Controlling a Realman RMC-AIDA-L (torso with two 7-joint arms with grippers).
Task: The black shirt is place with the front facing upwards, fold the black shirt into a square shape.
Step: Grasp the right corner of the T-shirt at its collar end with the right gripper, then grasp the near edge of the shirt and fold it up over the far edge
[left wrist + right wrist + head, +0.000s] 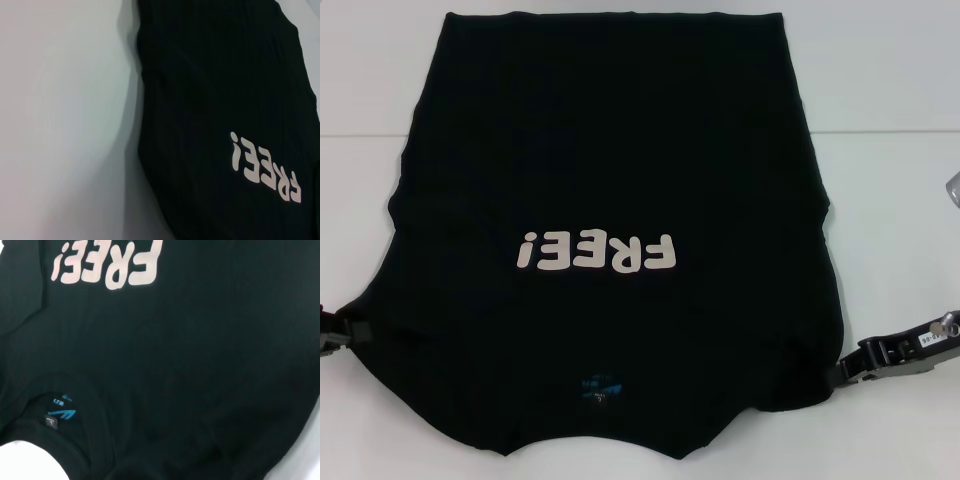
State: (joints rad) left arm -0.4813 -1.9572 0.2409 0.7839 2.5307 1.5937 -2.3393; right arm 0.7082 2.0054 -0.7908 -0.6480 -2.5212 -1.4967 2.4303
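Observation:
The black shirt (610, 150) lies spread flat on the white table (890, 80), front up. Its collar is at the near edge and its hem at the far edge. The white "FREE!" lettering (595, 252) reads upside down from the head view, and the small blue neck label (600, 385) shows inside the collar. My left gripper (338, 338) sits low at the shirt's left sleeve edge. My right gripper (845, 372) touches the right sleeve edge. In the left wrist view the shirt (225, 75) shows with its lettering (265, 165); in the right wrist view the shirt (210, 365) shows with its label (60, 415).
White table surface borders the shirt on the left, right and far sides. A small grey object (953, 188) pokes in at the right edge of the head view.

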